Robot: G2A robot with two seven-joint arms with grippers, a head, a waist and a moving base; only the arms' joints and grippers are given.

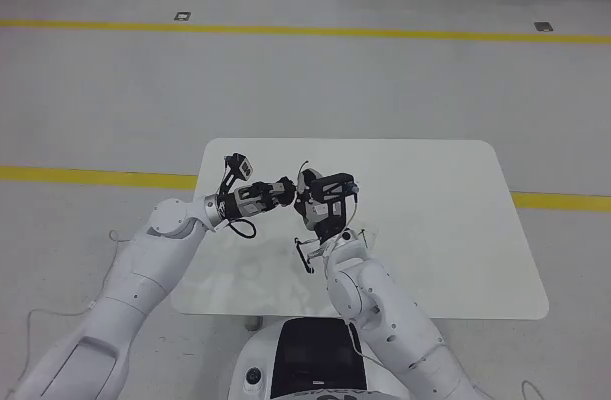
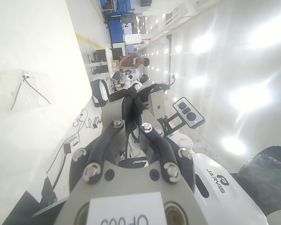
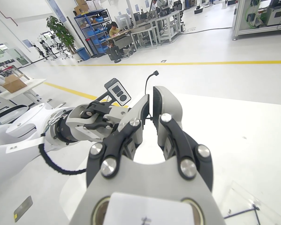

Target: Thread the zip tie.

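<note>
A black zip tie (image 3: 146, 83) stands up between the fingers of my right gripper (image 3: 151, 94), which is shut on its strap; the tie's head curls over above the fingertips. In the top view both grippers meet above the middle-left of the white table (image 1: 435, 230). The left gripper (image 1: 285, 190) comes in from the left and the right gripper (image 1: 307, 192) from the near side, with the thin tie (image 1: 303, 172) arching over them. In the left wrist view my left gripper (image 2: 133, 97) is shut on a black piece of the zip tie (image 2: 132, 92), right against the other gripper.
A clear plastic bag (image 2: 4, 90) lies flat on the table close to the robot, with spare black zip ties (image 2: 35, 92) on it. The bag's ties (image 1: 305, 250) rest just below the grippers. A bag corner (image 3: 243, 195) sits near the right wrist.
</note>
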